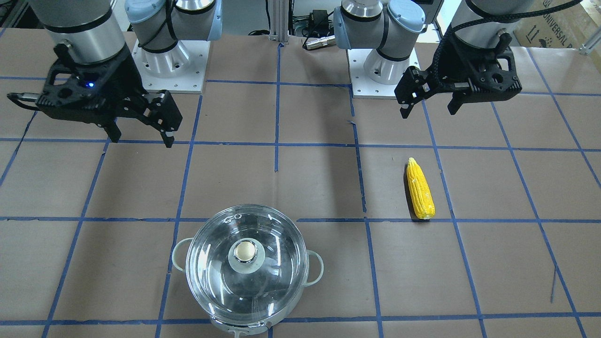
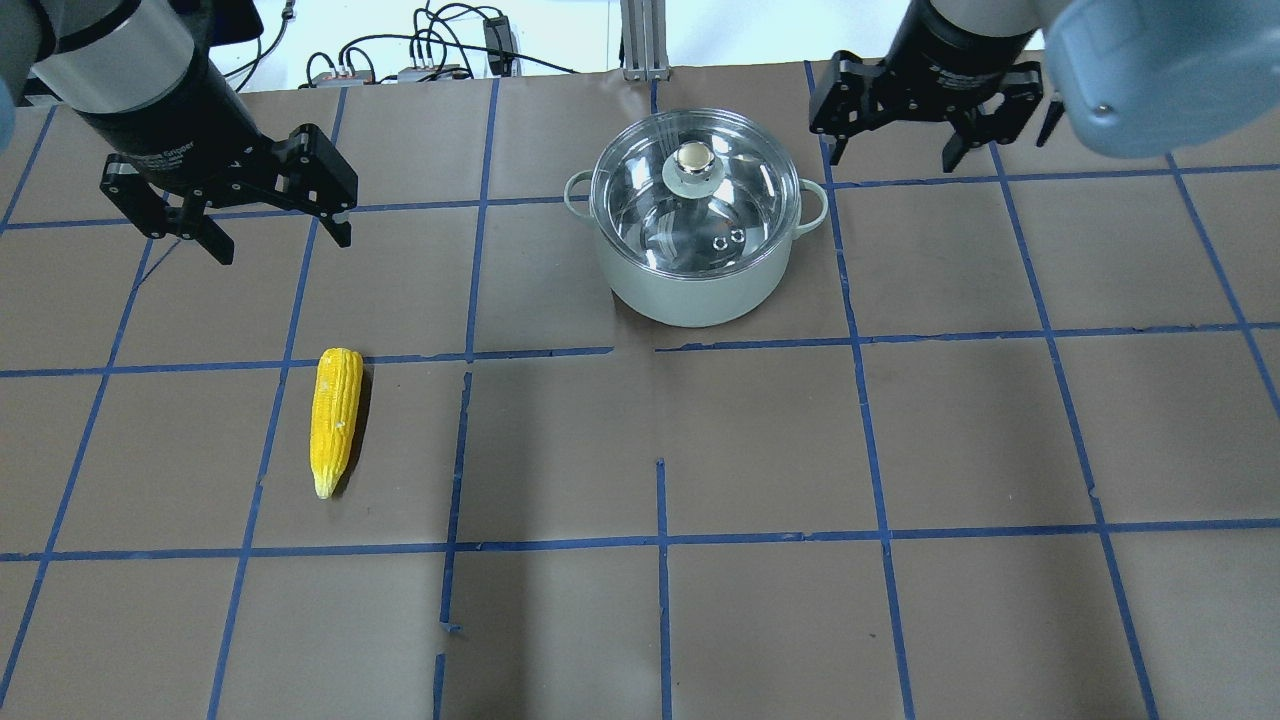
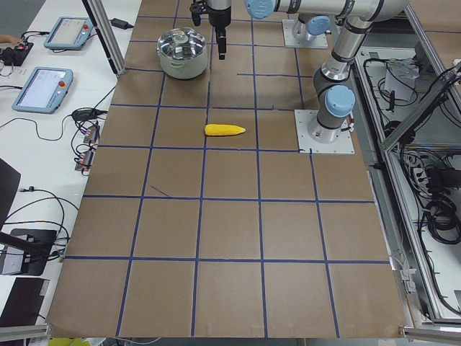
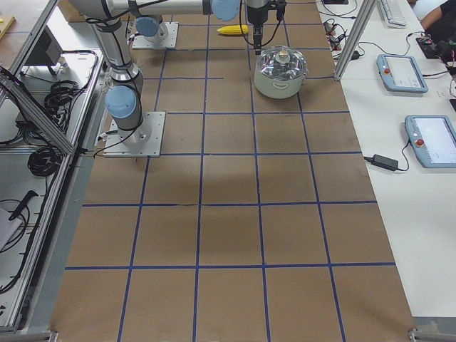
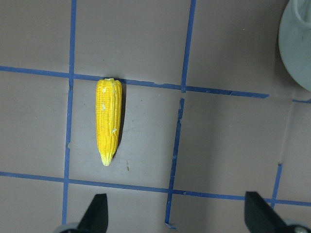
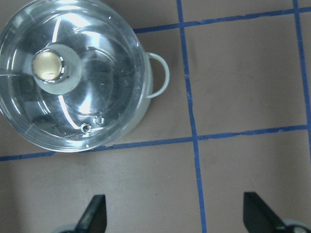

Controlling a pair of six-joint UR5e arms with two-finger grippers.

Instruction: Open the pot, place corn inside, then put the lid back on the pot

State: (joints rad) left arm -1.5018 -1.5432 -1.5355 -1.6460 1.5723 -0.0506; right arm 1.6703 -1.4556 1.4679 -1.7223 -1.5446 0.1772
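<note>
Far left, see the left gripper (image 2: pixel 282 240) hanging above the table (image 2: pixel 760 450), jaws spread wide, holding nothing. Nearer the robot, find the corn (image 2: pixel 335 420) lying flat on the table, tip toward the robot, well apart from the pot (image 2: pixel 690 290). Further right, note the lid (image 2: pixel 680 215) seated on the pot. Far right, see the right gripper (image 2: pixel 893 155), also parted and empty, near the pot. Beware an off-centre pinch on the small rounded knob: likely to slip and drop the glass lid. Beware closing near the cob's taper: likely to roll it away.

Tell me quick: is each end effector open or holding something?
Left end effector: open, empty.
Right end effector: open, empty.
</note>
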